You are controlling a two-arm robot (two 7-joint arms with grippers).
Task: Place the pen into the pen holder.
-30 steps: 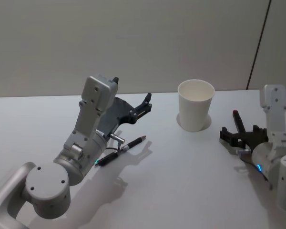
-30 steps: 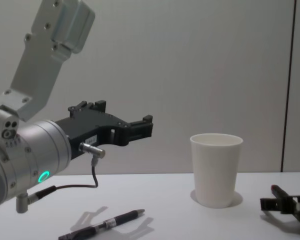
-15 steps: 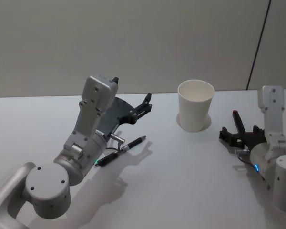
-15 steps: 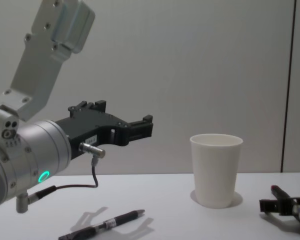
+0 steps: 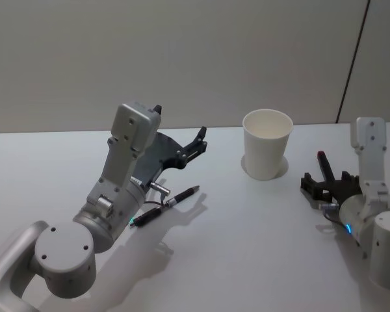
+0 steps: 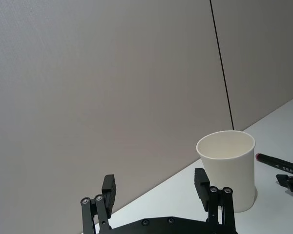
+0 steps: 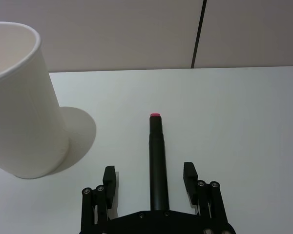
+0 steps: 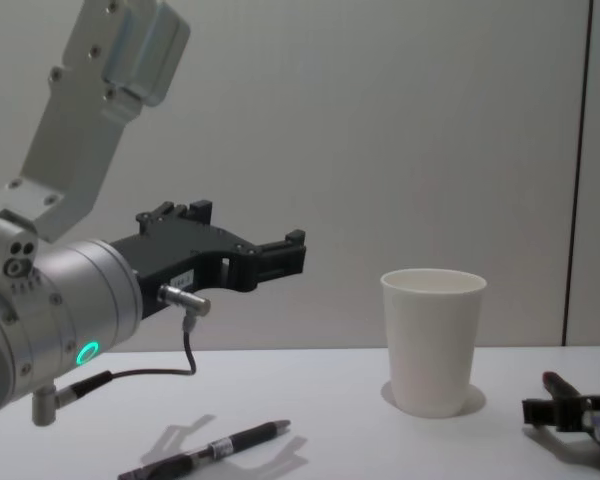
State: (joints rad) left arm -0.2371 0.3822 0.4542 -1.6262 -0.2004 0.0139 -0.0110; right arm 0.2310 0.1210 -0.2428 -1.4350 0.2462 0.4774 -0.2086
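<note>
White pen holder (image 5: pixel 266 153); right of it, my wrist view reveals my right gripper (image 7: pixel 149 169) spread around a red-tipped pen (image 7: pixel 156 141); left gripper (image 6: pixel 155 178) hovers released.

Soft, even overhead light keeps the scene moderately bright. On the pale tabletop (image 5: pixel 247 247) the shadows are faint and diffuse: a grey halo round the foot of the pen holder (image 5: pixel 266 146), a wider, paler smear beside the left arm (image 5: pixel 120 169).
</note>
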